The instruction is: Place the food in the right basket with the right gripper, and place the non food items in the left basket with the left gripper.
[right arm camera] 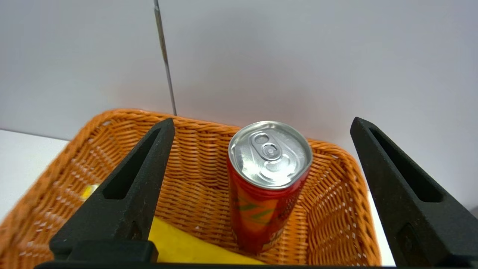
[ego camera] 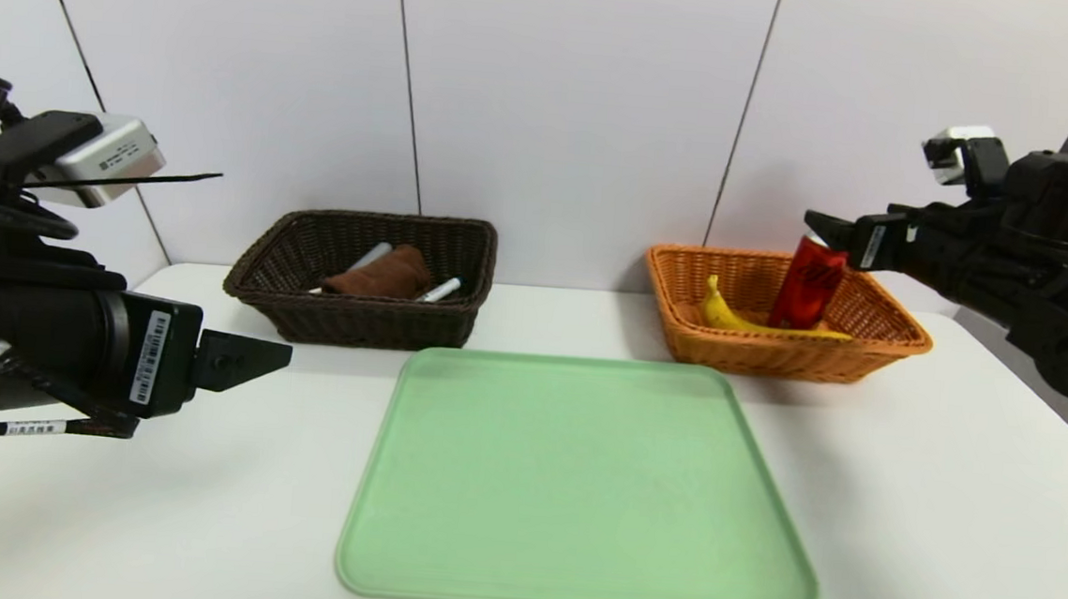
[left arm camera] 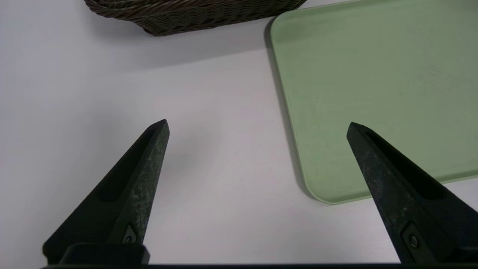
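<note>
Right gripper (right arm camera: 262, 118) was wide open, holding nothing, can (right arm camera: 267, 186) in its basket (right arm camera: 336, 153), so sorting looked pretty much done.

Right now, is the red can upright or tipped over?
Close to upright, leaning slightly: the can has its silver lid facing up, inside the orange basket.

We see a robot test station: thick black jointed arms (ego camera: 1054, 251) over a smooth white table (ego camera: 238, 495).

2 parted claw fingers (left arm camera: 143, 179) above a white table (left arm camera: 224, 149); green tray (left arm camera: 373, 93), dark wicker basket (left arm camera: 209, 16) nearby.
</note>
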You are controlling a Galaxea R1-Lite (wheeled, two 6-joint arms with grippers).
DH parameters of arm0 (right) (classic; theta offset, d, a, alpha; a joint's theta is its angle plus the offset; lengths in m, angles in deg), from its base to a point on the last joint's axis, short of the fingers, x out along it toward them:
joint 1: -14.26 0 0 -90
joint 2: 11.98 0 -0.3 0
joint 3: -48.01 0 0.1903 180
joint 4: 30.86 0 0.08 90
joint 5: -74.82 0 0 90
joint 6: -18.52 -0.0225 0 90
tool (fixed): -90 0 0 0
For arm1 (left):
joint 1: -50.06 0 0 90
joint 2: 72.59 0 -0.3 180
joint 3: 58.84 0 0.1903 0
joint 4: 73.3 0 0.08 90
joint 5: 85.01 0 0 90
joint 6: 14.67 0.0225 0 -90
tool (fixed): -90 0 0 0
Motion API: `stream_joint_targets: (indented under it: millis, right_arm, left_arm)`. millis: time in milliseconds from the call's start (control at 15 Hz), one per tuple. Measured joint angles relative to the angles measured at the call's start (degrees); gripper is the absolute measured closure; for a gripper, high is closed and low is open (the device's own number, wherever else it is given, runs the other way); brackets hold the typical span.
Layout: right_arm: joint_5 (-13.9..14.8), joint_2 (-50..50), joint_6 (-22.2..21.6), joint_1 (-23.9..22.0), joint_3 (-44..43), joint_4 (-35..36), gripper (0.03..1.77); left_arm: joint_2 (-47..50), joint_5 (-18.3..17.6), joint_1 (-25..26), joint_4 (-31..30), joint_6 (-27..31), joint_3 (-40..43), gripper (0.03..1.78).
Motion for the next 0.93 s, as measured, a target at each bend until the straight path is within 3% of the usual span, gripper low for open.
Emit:
stream_joint_targets:
  millis: [200,400,667,933]
  right_arm:
    - [0.05,-8.24,-1.50,-0.10,0.83,-8.20,0.15]
    - [0.24,-18.33,-2.51,-0.35,1.28,-19.10,0.13]
    - [0.74,-32.43,-2.76,-0.71,2.49,-32.46,0.11]
    - [0.94,-45.43,-2.82,-1.04,8.44,-37.68,0.11]
  left_arm:
    - [1.62,0.33,0.48,0.50,0.05,-0.83,0.12]
    - [4.02,3.68,1.24,0.61,0.30,-0.96,0.12]
    - [9.35,4.57,4.94,0.77,1.12,1.73,0.12]
    - [17.92,4.64,9.75,1.33,3.17,7.69,0.12]
